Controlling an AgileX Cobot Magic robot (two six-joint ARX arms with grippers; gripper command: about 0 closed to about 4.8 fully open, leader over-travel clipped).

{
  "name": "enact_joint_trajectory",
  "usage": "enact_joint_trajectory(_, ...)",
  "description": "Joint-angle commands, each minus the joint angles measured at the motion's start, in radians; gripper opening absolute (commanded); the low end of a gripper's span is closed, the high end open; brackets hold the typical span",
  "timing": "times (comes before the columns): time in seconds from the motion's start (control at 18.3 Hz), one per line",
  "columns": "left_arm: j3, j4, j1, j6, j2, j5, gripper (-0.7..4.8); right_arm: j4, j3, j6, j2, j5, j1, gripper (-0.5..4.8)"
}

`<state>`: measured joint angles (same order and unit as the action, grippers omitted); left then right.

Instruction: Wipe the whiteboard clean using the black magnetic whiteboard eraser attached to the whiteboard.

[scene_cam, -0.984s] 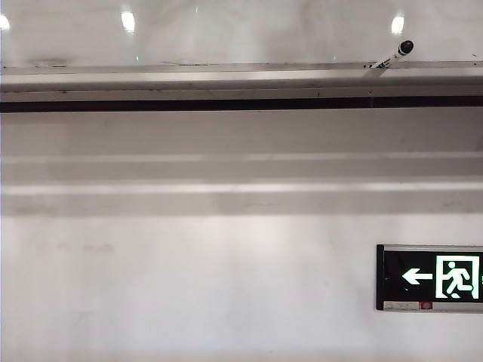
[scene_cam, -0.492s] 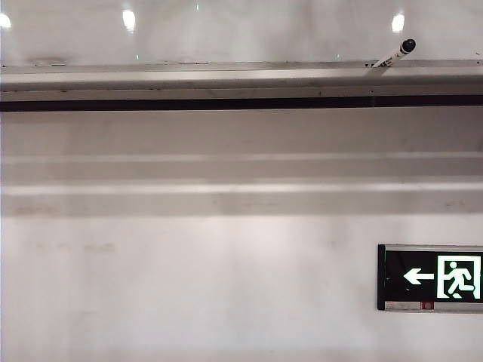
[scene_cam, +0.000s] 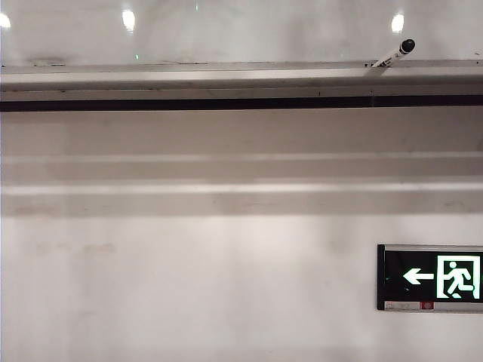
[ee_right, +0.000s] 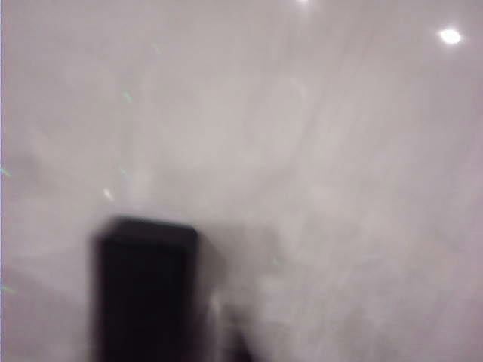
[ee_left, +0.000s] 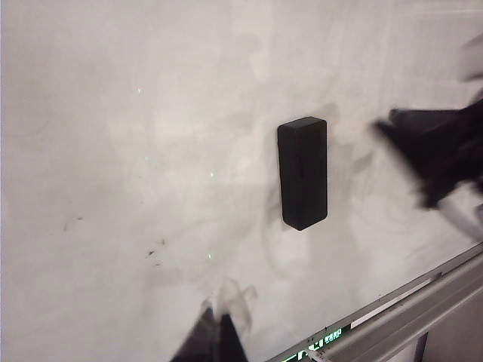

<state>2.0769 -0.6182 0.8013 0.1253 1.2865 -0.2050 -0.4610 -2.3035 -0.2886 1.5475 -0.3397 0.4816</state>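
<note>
Exterior view: the whiteboard (scene_cam: 241, 34) runs across the top above its metal ledge (scene_cam: 226, 75) — a marker (scene_cam: 394, 53) leans there at right, the exit sign (scene_cam: 430, 277) lower right; no arms show.

Left wrist view: the black eraser (ee_left: 303, 173) clings upright to the whiteboard; the left gripper (ee_left: 219, 339) is pressed together near it. The right gripper (ee_left: 441, 147) is a blur beside the eraser.

Right wrist view: blurred — eraser close, jaw state unclear.

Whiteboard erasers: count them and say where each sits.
1. The black eraser clings upright to the whiteboard above its metal ledge, nothing gripping it. More may lie outside view.
</note>
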Motion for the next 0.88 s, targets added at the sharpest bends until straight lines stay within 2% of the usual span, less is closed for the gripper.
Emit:
enact_joint_trajectory(0.05,0.003,-0.02,0.0,-0.002,-0.009,-0.001,-0.06,-0.114,-0.008,0.02,-0.095,0.004,0.034,-0.05)
enact_joint_trajectory(0.16,0.003,-0.084,0.0,-0.004,-0.016,-0.02,-0.06,-0.201,-0.007,0.089,-0.141,0.082,0.035,-0.05)
enact_joint_trajectory(0.27,-0.011,-0.164,0.001,-0.06,-0.034,-0.028,-0.06,-0.325,-0.006,0.103,-0.178,0.119,0.042,-0.05)
enact_joint_trajectory(0.44,-0.158,-0.137,0.002,-0.1,-0.132,-0.046,-0.06,-0.416,0.072,0.1,-0.25,0.167,0.045,-0.05)
enact_joint_trajectory(0.6,-0.43,-0.026,0.001,-0.095,-0.301,-0.109,-0.06,-0.27,0.397,0.103,-0.413,0.187,0.045,-0.05)
enact_joint_trajectory(0.71,-0.688,0.142,0.001,-0.07,-0.455,-0.108,-0.06,-0.044,0.731,0.137,-0.581,0.209,0.045,-0.05)
enact_joint_trajectory(0.88,-0.974,0.278,0.001,-0.029,-0.631,-0.054,-0.06,0.175,1.14,0.185,-0.796,0.208,0.045,-0.05)
